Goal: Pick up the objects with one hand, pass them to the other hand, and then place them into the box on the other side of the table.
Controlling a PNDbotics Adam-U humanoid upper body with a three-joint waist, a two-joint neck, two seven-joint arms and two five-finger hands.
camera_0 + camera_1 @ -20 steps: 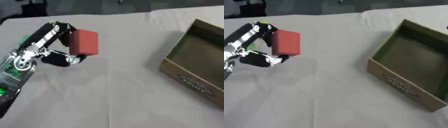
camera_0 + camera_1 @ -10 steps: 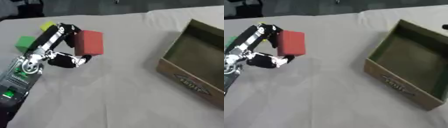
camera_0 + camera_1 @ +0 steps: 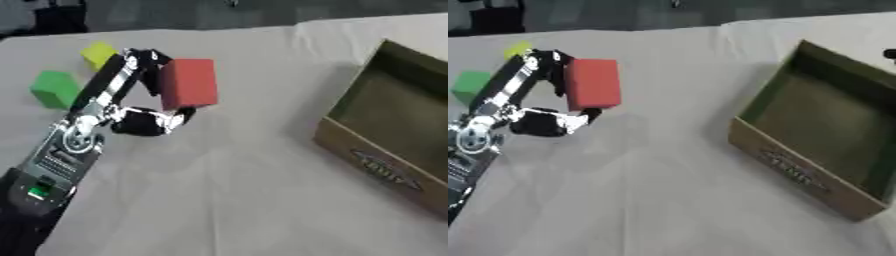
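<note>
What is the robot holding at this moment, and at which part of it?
The left hand holds the red block. Its fingers reach over the block's top left edge and its thumb presses at the bottom edge. The right hand is not in view.

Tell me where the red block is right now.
The red block is on the left side of the left eye view, held above the table in the left hand, right of the yellow block and green block, well left of the box.
</note>
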